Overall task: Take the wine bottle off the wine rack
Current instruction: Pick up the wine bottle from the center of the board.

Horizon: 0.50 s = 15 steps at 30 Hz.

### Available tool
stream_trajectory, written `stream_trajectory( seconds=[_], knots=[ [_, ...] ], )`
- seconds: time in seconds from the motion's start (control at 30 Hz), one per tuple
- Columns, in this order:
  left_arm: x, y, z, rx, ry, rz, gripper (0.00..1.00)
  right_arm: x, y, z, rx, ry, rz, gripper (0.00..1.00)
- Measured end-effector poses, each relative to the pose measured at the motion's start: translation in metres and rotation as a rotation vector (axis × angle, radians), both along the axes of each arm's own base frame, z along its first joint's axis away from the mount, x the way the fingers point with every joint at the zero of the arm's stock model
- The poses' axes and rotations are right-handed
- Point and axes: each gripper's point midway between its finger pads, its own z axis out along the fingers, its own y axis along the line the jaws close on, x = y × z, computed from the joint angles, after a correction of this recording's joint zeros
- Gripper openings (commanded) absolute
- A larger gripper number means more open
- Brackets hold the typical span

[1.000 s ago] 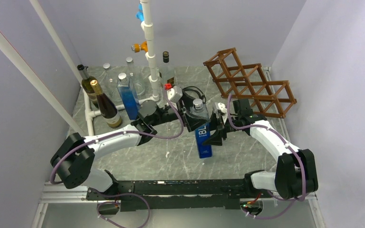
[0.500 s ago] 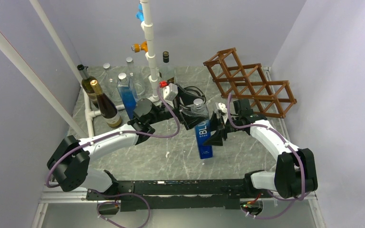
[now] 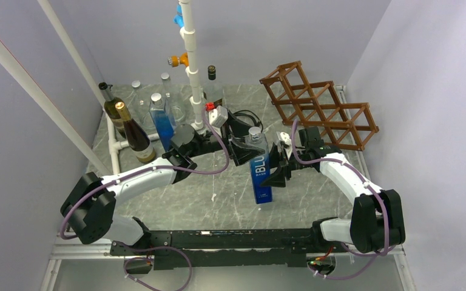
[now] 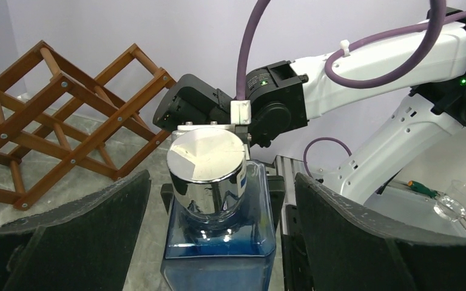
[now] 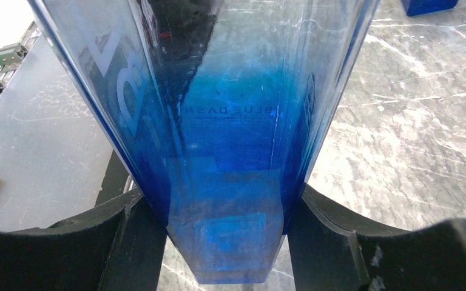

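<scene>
Blue square glass bottle point(image 3: 260, 185) with a round silver cap point(image 3: 254, 131) is off the rack, upright with a slight tilt at mid-table, between the two arms. Its base is held a little above the grey marbled tabletop point(image 3: 218, 206).

Right gripper point(image 3: 267, 176) comes in from the right and pinches the bottle low on its body. In the right wrist view both black fingers point(image 5: 127, 242) press against opposite sides of the blue glass point(image 5: 224, 121).

Left gripper point(image 3: 249, 145) is at the bottle's top, from the far-left side. In the left wrist view its fingers point(image 4: 79, 236) are spread wide, one on each side of the cap point(image 4: 206, 163) and shoulder, with gaps on both sides, not touching.

Reddish-brown wooden diamond-cell wine rack point(image 3: 321, 109) sits at the far right corner of the table, well apart from the bottle. No bottle is visible in its cells.

Far left: dark wine bottle with gold foil top point(image 3: 135, 136), tall blue-tinted square bottle point(image 3: 161, 121), and clear glass bottles, beside a white pipe post point(image 3: 191, 60).
</scene>
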Motion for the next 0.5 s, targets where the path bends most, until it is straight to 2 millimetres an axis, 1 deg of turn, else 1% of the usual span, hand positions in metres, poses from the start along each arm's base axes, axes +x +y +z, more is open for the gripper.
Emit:
stream_trajectory(
  seconds=[0.13,0.3,0.5],
  knots=[
    [0.000,-0.002,-0.006,0.013,0.023,-0.010,0.93,0.000,-0.001,0.000,0.000,-0.003,0.000,0.06],
    [0.000,-0.003,-0.011,0.027,0.046,-0.011,0.97,-0.001,-0.001,-0.001,-0.001,-0.006,0.000,0.06],
    [0.001,-0.003,-0.018,0.045,0.064,-0.008,0.97,0.000,-0.002,-0.001,-0.001,-0.008,-0.002,0.06]
  ],
)
